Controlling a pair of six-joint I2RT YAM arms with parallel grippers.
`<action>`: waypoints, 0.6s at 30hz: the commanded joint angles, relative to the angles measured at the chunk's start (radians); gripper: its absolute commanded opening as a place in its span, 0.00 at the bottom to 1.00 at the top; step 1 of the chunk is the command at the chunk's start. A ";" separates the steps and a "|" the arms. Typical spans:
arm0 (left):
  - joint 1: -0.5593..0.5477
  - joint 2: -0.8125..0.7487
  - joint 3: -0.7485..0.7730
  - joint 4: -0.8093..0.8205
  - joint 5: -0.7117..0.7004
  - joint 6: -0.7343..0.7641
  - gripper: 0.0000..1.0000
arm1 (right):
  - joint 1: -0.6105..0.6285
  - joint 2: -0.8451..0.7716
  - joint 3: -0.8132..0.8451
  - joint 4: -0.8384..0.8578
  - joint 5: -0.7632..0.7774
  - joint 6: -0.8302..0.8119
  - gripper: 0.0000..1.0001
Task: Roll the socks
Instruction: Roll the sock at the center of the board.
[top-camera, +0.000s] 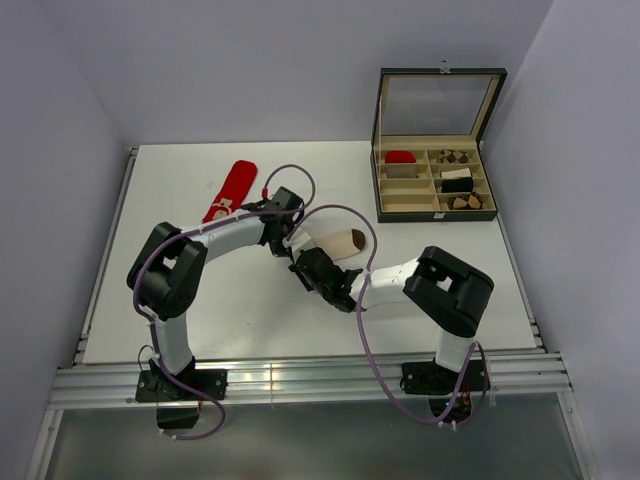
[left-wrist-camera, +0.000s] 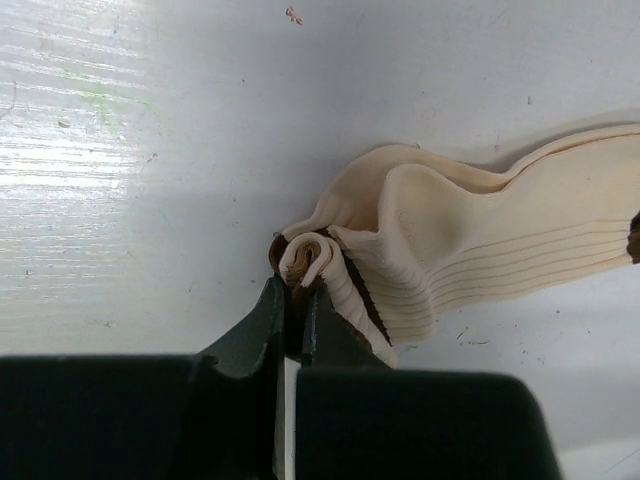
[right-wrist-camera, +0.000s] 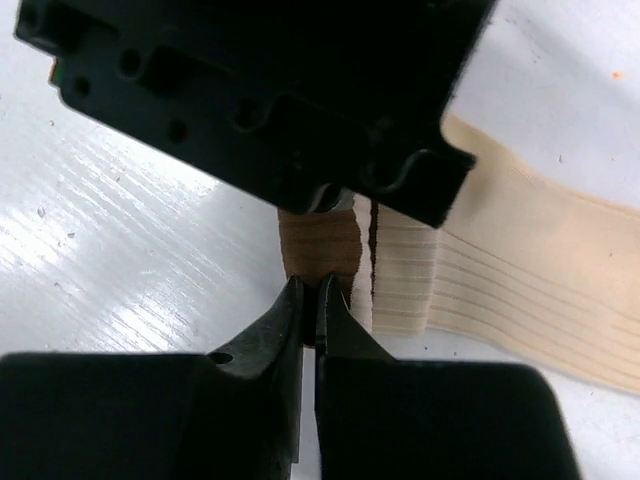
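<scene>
Left fingers (left-wrist-camera: 262, 322): clamped together on the rolled end of the cream sock (left-wrist-camera: 480, 235).
Right fingers (right-wrist-camera: 282, 318): nearly together, tips touching that sock's brown end from the near side; whether fabric is nipped between them, I cannot tell.
Cream sock's place: flat on the counter (top-camera: 250, 310), between the two wrists.
Long axis: runs from the roll off to the right, the unrolled length lying free.
Red sock (top-camera: 232, 188): well apart, far-left of the cream sock.
Judgement: the roll should travel along that axis; both arms sit equally near.
</scene>
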 joint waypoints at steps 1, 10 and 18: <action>-0.006 0.010 0.002 -0.009 0.031 0.000 0.05 | 0.007 0.033 0.003 -0.040 -0.017 0.014 0.00; 0.011 -0.076 -0.059 0.057 -0.012 -0.068 0.48 | -0.085 -0.047 -0.029 -0.077 -0.242 0.068 0.00; 0.068 -0.203 -0.163 0.147 -0.049 -0.171 0.78 | -0.220 -0.052 -0.037 -0.064 -0.520 0.130 0.00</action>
